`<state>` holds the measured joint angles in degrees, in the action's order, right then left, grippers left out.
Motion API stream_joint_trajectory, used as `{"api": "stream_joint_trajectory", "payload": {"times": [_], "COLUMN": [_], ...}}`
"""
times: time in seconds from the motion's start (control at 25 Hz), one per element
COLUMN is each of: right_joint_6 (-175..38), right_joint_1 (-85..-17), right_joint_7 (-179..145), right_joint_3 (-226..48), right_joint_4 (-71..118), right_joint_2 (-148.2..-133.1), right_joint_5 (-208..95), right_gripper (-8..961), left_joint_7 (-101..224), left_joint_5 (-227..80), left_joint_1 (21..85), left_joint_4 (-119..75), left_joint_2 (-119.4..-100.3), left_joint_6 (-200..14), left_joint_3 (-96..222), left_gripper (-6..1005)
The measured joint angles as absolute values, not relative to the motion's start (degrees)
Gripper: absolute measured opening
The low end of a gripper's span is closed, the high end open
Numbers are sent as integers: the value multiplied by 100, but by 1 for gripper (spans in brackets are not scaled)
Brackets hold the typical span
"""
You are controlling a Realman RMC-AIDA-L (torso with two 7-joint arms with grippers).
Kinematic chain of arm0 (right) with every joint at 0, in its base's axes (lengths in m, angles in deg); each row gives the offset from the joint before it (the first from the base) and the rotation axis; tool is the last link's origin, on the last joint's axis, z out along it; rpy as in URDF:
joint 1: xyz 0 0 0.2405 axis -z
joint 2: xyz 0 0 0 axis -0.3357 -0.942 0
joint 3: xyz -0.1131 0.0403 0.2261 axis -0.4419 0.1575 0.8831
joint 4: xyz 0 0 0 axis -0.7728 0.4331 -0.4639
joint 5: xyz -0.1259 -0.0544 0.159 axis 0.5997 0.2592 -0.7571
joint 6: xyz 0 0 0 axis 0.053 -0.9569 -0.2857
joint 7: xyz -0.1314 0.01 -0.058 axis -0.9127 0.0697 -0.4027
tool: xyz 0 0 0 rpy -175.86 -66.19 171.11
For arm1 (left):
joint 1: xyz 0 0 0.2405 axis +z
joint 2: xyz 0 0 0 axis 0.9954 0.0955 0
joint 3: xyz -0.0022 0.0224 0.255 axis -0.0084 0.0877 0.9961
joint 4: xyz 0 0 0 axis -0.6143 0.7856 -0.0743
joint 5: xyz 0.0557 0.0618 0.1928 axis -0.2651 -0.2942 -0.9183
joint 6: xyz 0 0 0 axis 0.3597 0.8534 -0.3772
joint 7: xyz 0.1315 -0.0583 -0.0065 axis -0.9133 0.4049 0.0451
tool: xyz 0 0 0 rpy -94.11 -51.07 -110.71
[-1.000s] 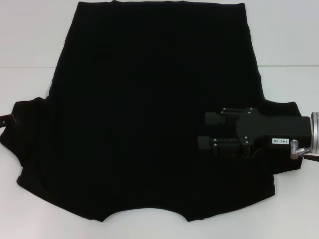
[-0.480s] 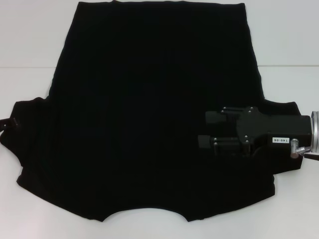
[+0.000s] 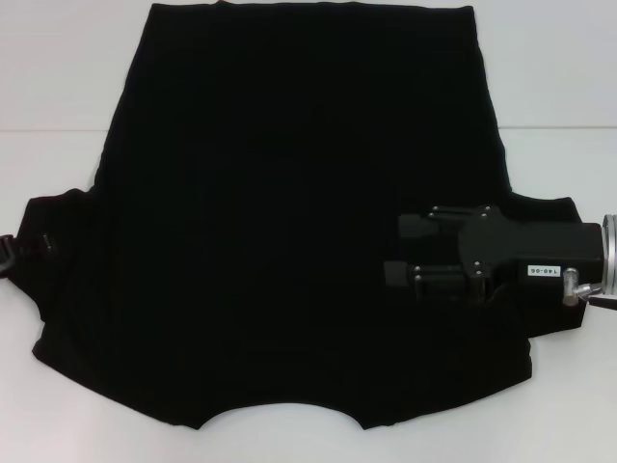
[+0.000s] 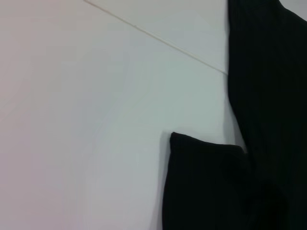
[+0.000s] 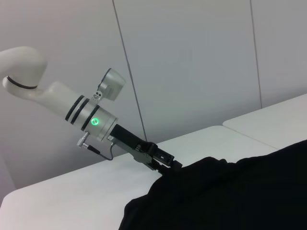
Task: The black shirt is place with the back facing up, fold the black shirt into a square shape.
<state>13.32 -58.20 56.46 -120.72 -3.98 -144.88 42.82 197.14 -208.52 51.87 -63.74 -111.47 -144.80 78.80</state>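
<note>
Our left gripper [image 5: 165, 165] is at the left edge of the table [image 3: 58, 87], right at the left sleeve of the black shirt [image 3: 289, 212]. We cannot tell if it has shut on the cloth. The shirt lies flat across the middle of the table, collar toward us, long way running from the near edge to the far edge. Our right gripper [image 3: 410, 253] is over the right sleeve, fingers apart, pointing left. Its label looks like "140-06". We see no letters on the shirt.
</note>
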Motion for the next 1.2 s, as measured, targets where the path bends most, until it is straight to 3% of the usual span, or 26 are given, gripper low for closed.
{"api": "stream_joint_trajectory", "payload": {"times": [0.44,0.88,1.2], "right_joint_6": [1348,1377,1385], "right_joint_1": [-5820,-5820,-5819], "right_joint_7": [5645,5645,5645], "right_joint_3": [-12060,-12010,-12004], "right_joint_4": [-410,-425,-426], "right_joint_2": [-14478,-14475,-14461], "right_joint_5": [4281,4272,4212], "right_gripper": [790,790,790], "left_joint_7": [19607,19536,19533], "left_joint_5": [-20826,-20833,-20862], "left_joint_1": [5163,5148,5104], "left_joint_4": [-6374,-6384,-6374], "left_joint_2": [-11147,-11165,-11162], "left_joint_6": [-14578,-14349,-14155], "left_joint_3": [7883,8018,8134], "left_gripper": [862,652,276]}}
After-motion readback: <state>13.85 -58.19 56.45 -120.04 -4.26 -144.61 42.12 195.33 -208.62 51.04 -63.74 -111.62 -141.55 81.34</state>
